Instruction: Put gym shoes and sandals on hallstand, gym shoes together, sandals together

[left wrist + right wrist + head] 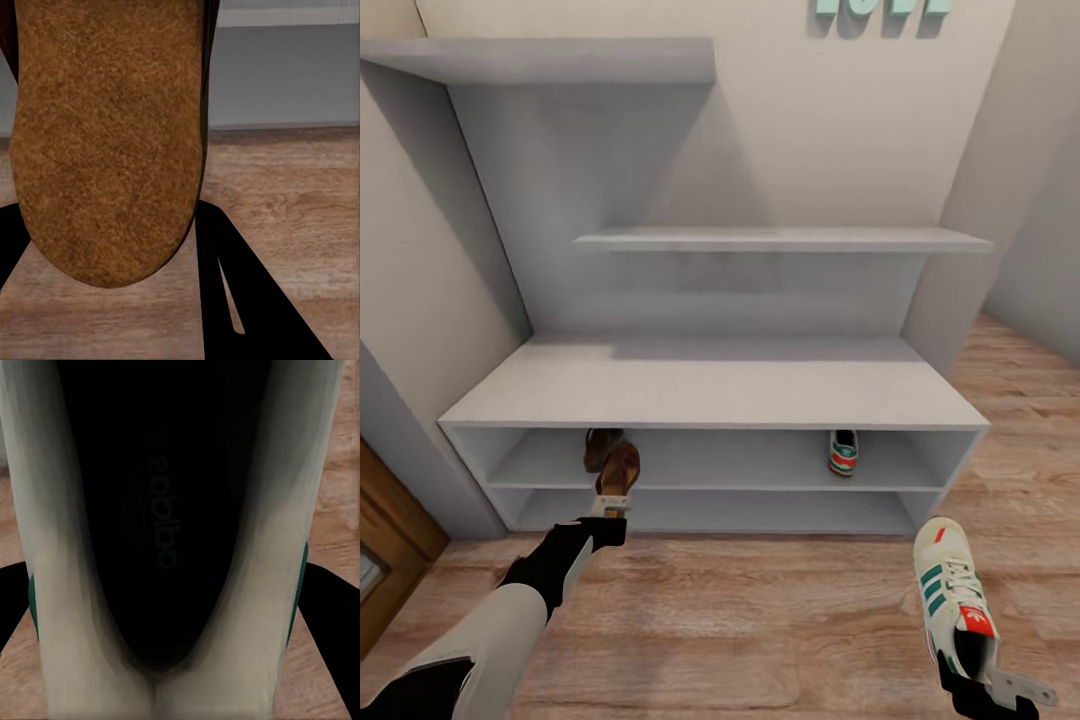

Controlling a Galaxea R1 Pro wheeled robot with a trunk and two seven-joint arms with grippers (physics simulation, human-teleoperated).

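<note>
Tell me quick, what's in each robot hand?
Left gripper: closed, holding a brown sandal.
Right gripper: closed, holding a gym shoe.

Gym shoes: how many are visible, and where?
2. One gym shoe sits on the hallstand's upper shelf bay, right side; the other is held by the right gripper above the floor.

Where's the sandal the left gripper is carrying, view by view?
Head view: the held sandal is left of centre, in front of the hallstand's upper bay, above the left gripper.
Left wrist view: its brown sole covers the upper left, between the dark fingers.
Right wrist view: not there; that one looks into the held gym shoe.
Shared landmark: the wood-plank floor.
</note>
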